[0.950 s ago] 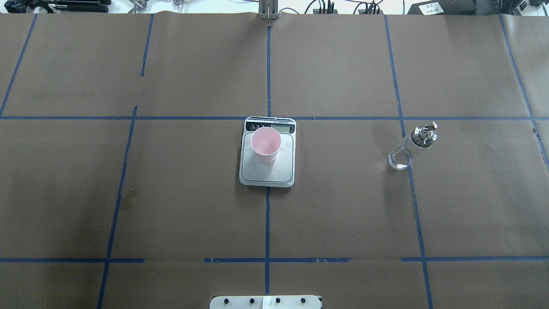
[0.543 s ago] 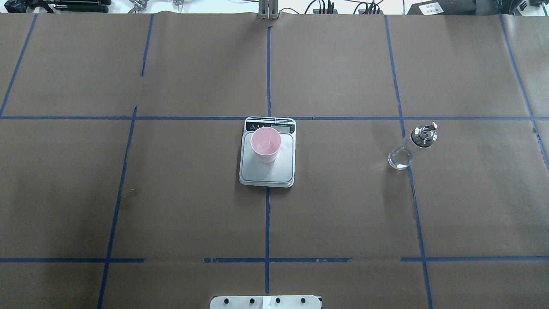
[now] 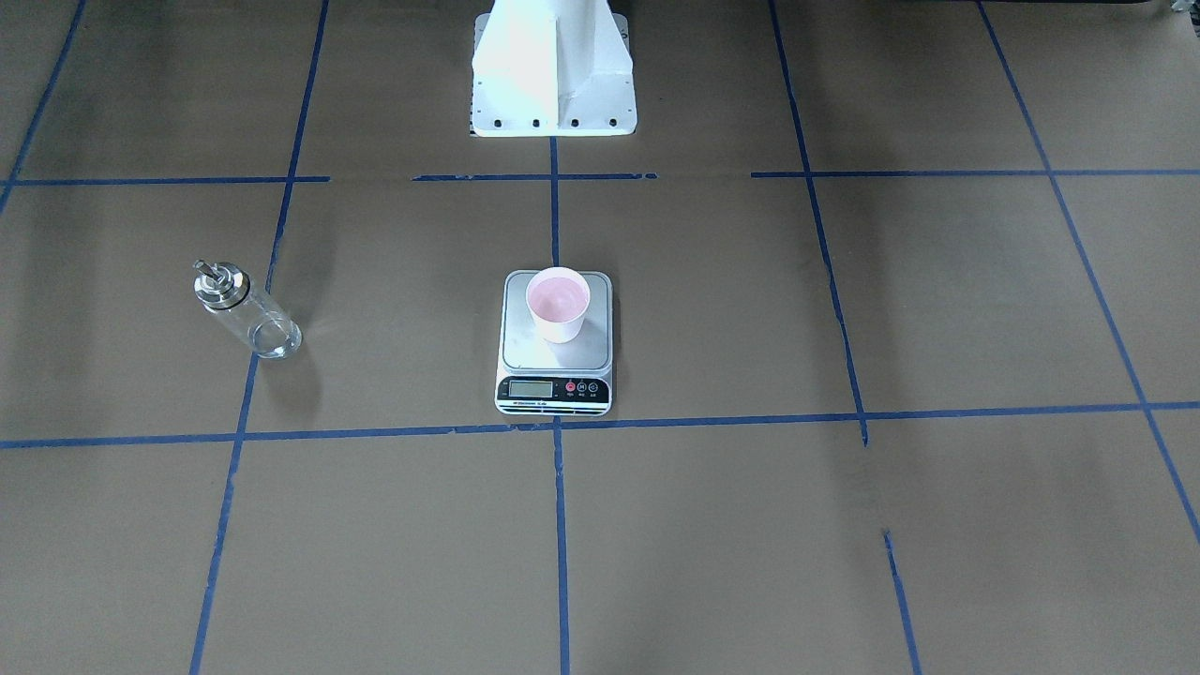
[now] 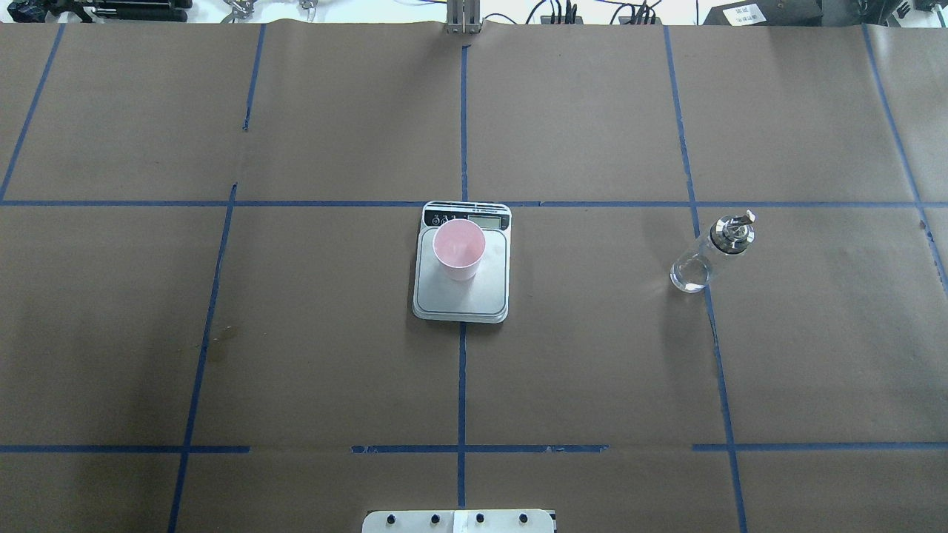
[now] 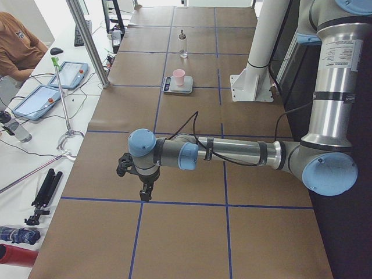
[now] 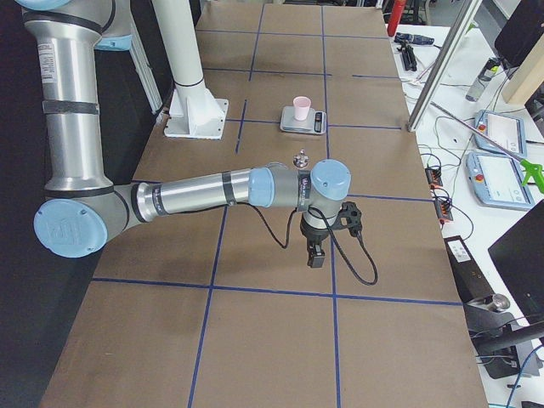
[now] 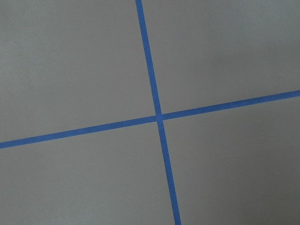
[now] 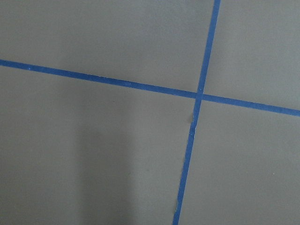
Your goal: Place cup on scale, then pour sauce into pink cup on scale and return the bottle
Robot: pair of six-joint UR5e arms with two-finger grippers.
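Note:
The pale pink cup (image 4: 459, 248) stands upright on the silver-grey scale (image 4: 463, 296) at the table's middle; it also shows in the front-facing view (image 3: 558, 305) on the scale (image 3: 525, 349). The clear glass bottle (image 4: 703, 255) with its metal cap stands upright on the table, to the right of the scale and apart from it, also seen in the front-facing view (image 3: 246, 309). Its sauce is barely visible. My left gripper (image 5: 142, 189) and right gripper (image 6: 314, 253) show only in the side views, far from these things, pointing down; I cannot tell whether they are open or shut.
Brown paper with blue tape lines (image 4: 463, 370) covers the table. The white robot base (image 3: 553, 66) stands in front of the scale. Both wrist views show only paper and a tape cross (image 7: 159, 117). Tablets and cables (image 5: 43, 96) lie beyond the far edge.

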